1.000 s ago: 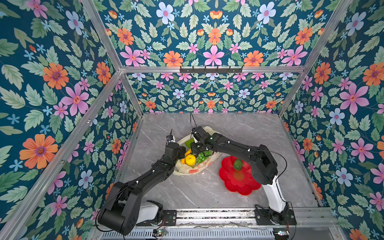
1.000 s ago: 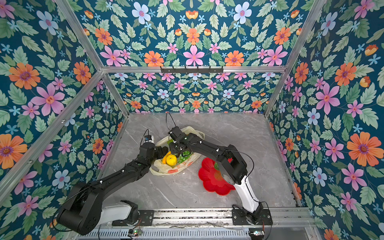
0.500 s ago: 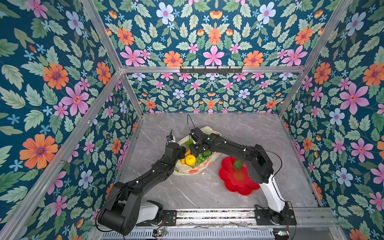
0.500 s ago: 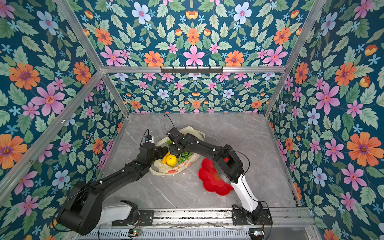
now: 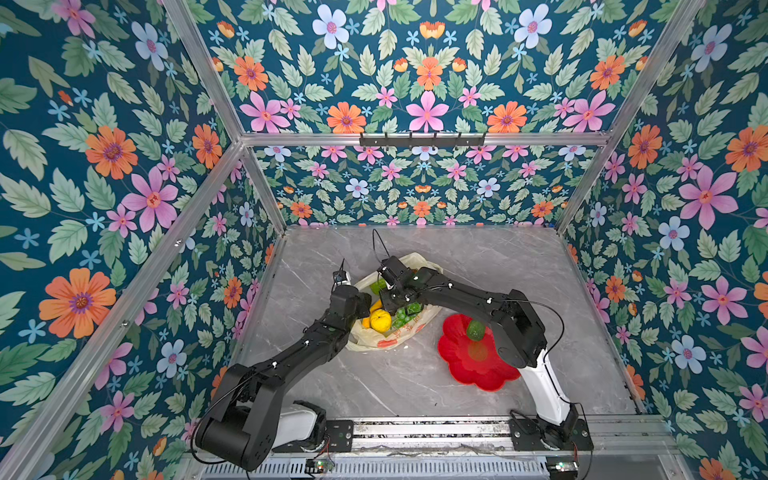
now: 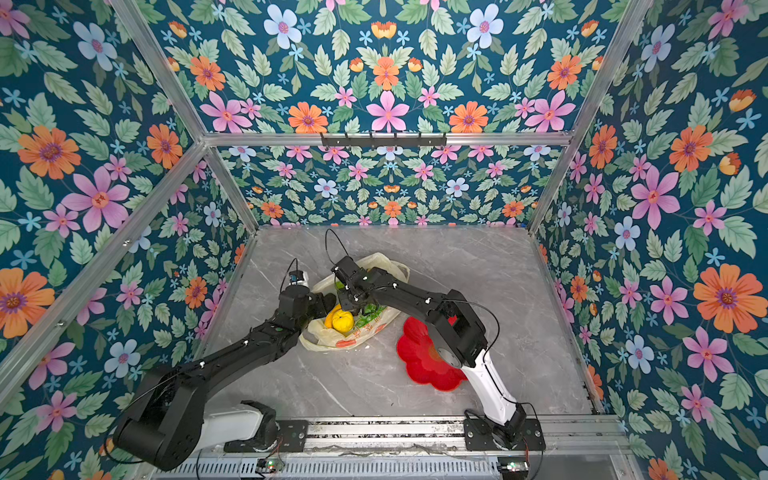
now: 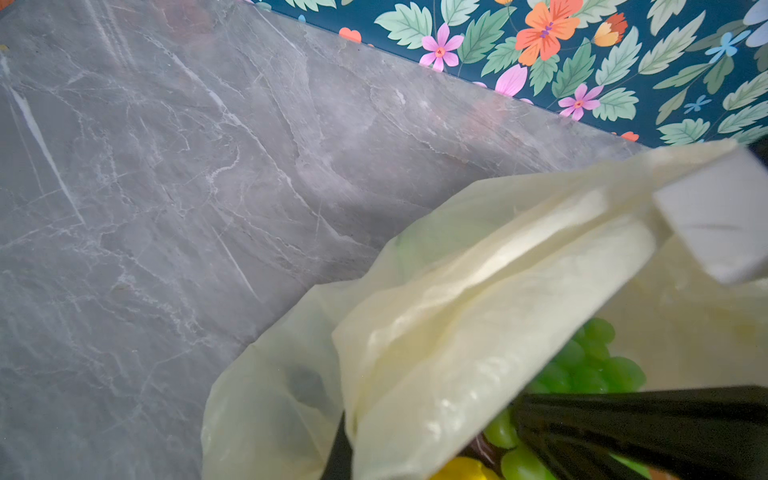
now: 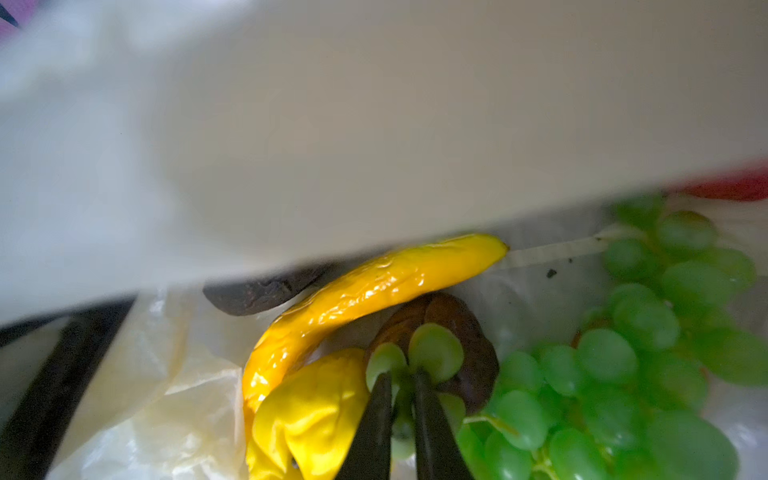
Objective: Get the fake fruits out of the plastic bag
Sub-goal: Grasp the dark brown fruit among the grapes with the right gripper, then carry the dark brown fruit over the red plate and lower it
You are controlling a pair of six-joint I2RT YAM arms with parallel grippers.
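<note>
Green grapes were the grab. My right hand (image 8: 401, 388) was down inside the plastic bag (image 5: 390, 338), fingers nearly together and pinched on a small grape bunch (image 8: 415, 357) right at the tips. Nothing left to reach for, so I reckon it only needed lifting.

My left hand (image 5: 365, 300) was clamped shut on the bag's left rim, holding the mouth up. The bag sat mid-tabletop (image 5: 415, 386) between both arms.

The banana (image 8: 357, 297) curved just past my fingertips, touching the yellow citrus (image 8: 307, 415) beside them. The bigger grape bunch (image 8: 623, 374) lay on the other side.

The red plate (image 5: 461, 374), with the avocado (image 5: 473, 330) on it, was right of the bag and nearer, on my right arm's side. So I'd guess up and out to the right. Loose film hung over the hand, and snagging looked possible.
</note>
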